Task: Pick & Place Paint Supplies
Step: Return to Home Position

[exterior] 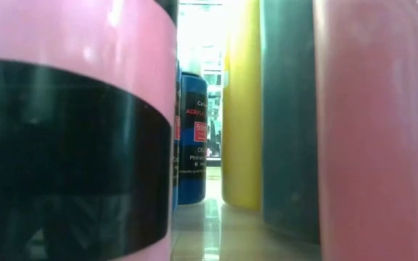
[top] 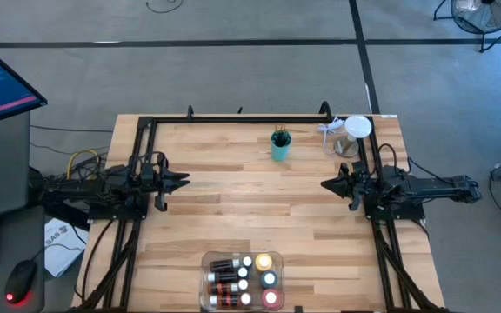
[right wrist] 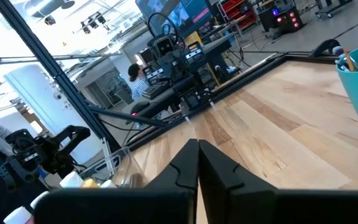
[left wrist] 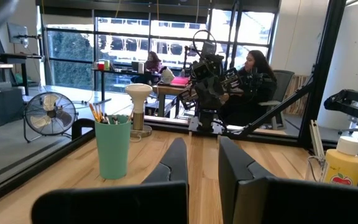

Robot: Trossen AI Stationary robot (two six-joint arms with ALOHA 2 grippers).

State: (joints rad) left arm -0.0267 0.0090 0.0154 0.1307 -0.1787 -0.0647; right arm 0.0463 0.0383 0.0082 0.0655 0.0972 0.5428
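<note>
**Fig. Both arms parked, supplies stowed.** Wood table (top: 250,204) seen from above, w/ wrist and low views.

- **L gripper** (top: 183,183): held over the table's left side, well apart from all supplies, pointing toward centre. In its wrist view (left wrist: 202,146) the jaws are parted by a narrow gap, w/ nothing between them.
- **R gripper** (top: 324,185): opposite, over the right side, facing the L one. In its wrist view (right wrist: 197,148) the fingers are pressed together, gripping nothing.
- **Brushes** (top: 281,136): standing in the teal cup (top: 281,151) at the far-centre of the table, between the 2 arms and nearer the back rail. Handles stick up past the rim (left wrist: 101,114).
- **Paint bottles** (top: 233,280): packed in the clear tray (top: 205,280) at the near edge, approx. centre. Dark bottles w/ white caps are on the L-arm side; coloured bottles, also w/ white caps, are on the R-arm side.
- **Low view** (very close to the tray contents): a pink-and-black bottle (exterior: 71,130) fills the left. Behind it are a blue bottle (exterior: 192,138) and a yellow bottle (exterior: 242,109), all upright and close together.
</note>
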